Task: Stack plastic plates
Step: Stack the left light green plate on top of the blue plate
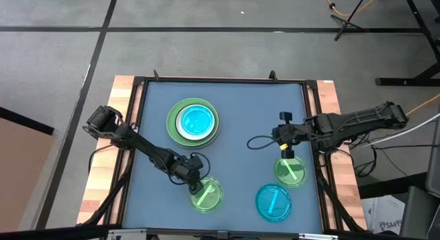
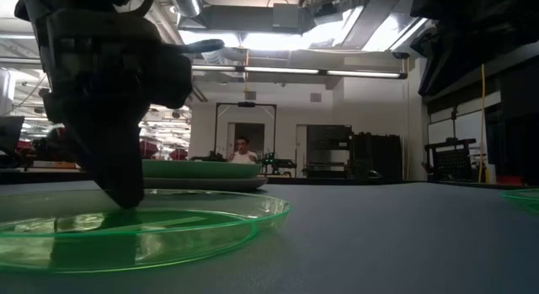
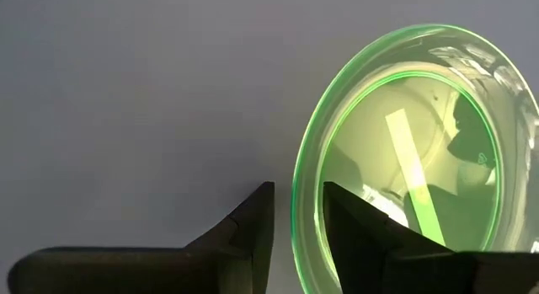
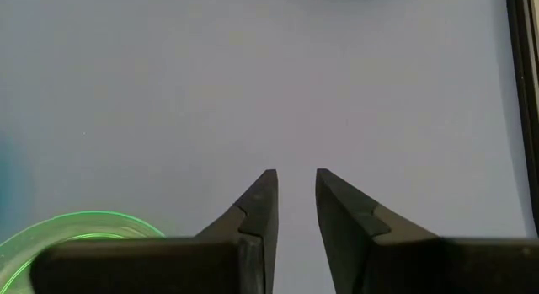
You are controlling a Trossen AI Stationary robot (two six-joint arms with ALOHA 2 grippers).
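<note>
Your left gripper (image 3: 298, 220) straddles the rim of the near translucent green plate (image 1: 206, 195), fingers slightly apart, one inside, one outside, not yet pinching it (the stack (image 1: 194, 122) lies well beyond); your right gripper (image 4: 295, 201) hovers, parted and empty, over bare table beside the other green plate (image 1: 291, 171).

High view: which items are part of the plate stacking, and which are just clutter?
Job: stack topped by blue plate; left green plate at the left gripper; right green plate near the right gripper; loose blue plate.
Not the job: stand legs on the floor; person in the room behind.
</note>
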